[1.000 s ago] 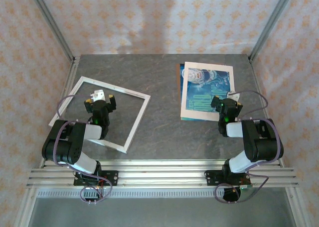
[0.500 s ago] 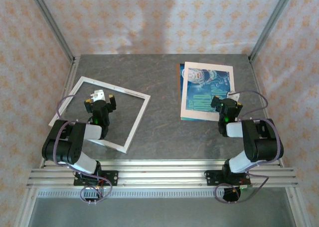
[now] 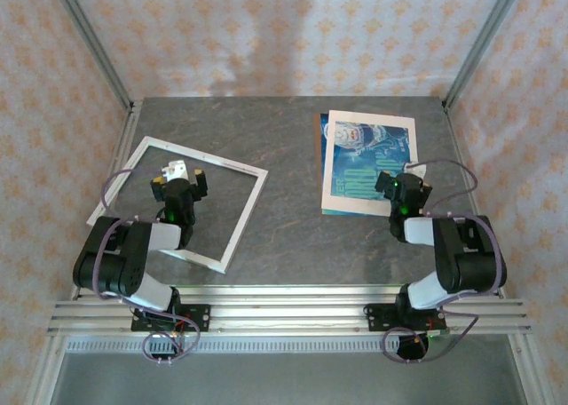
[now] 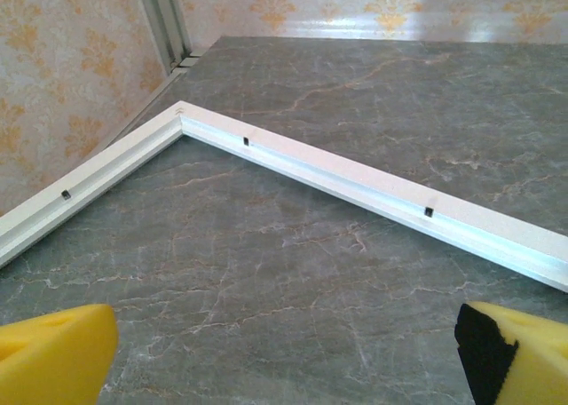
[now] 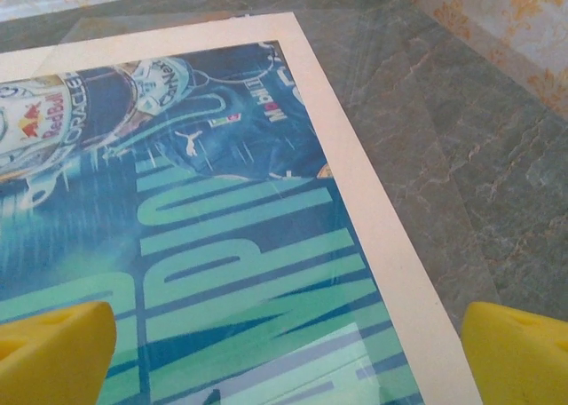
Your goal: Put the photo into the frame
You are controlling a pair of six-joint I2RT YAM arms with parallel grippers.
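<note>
The photo (image 3: 362, 165), a teal-blue print with a white helmeted figure and pale lettering, lies flat at the right of the table under a cream mat (image 3: 373, 117). My right gripper (image 3: 405, 185) hovers open over the photo's near right corner. In the right wrist view the photo (image 5: 195, 236) spreads between the yellow fingers (image 5: 53, 352), with nothing held. The white frame (image 3: 209, 157) lies flat on the left. My left gripper (image 3: 179, 183) stands open inside its opening. In the left wrist view the frame's corner (image 4: 355, 178) lies ahead of the open gripper (image 4: 288, 365).
The mat's cream border (image 5: 382, 218) runs along the photo's right side, with bare stone table (image 5: 479, 165) beyond it. Metal posts and patterned walls (image 3: 284, 32) enclose the table. Bare table (image 3: 293, 218) separates the frame from the photo.
The right arm has stayed still over the photo's corner. The left arm, the frame and the photo have not moved.
</note>
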